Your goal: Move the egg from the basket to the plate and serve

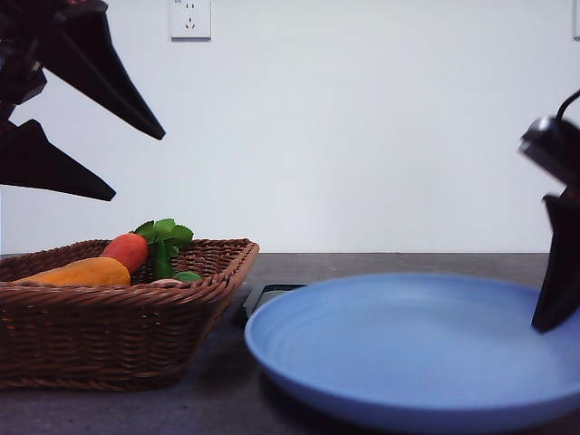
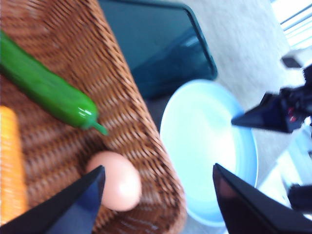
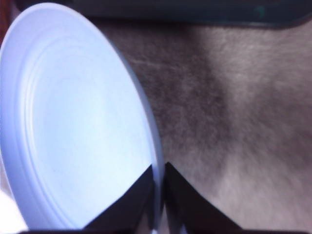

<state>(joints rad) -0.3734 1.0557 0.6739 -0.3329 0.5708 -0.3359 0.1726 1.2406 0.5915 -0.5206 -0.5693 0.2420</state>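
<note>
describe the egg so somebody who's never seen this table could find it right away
Start at the brown woven basket beside the light-blue plate. Inside, near the wall closest to the plate, lies the egg. It is small, smooth, pinkish and oval, unlike the long green vegetable and orange vegetable nearby.

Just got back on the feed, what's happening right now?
The right claw is pinched shut on the rim of the blue plate, which sits beside the basket. The left claw hangs open above the basket, lined up near the egg, which lies in the basket corner next to a green vegetable and an orange one. The egg has not yet been picked up, and the plate has nothing on it.
</note>
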